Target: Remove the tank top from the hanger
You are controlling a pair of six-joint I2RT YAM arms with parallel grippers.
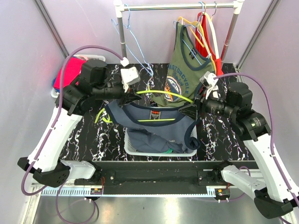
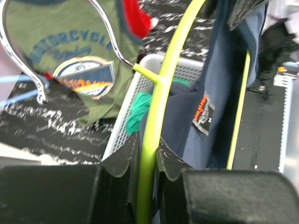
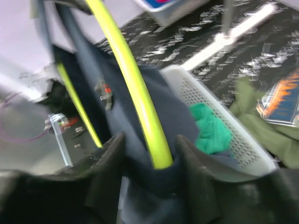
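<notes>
A navy tank top (image 1: 154,114) hangs on a yellow-green hanger (image 1: 168,94) held over a white basket (image 1: 133,149). My left gripper (image 1: 131,95) is shut on the hanger's left arm. In the left wrist view the hanger bar (image 2: 156,107) runs up from between my fingers (image 2: 147,158), with the tank top (image 2: 224,79) to its right. My right gripper (image 1: 194,105) is at the hanger's right end. In the right wrist view its fingers (image 3: 152,163) are open on either side of bunched navy fabric (image 3: 117,102) around the hanger's tip (image 3: 135,93).
A clothes rack (image 1: 177,7) at the back holds an olive printed tank top (image 1: 184,74), a red garment, and blue, yellow and white hangers. The basket holds navy and green cloth (image 3: 210,130). A bin with a pink garment (image 1: 70,72) sits far left. Walls close in on both sides.
</notes>
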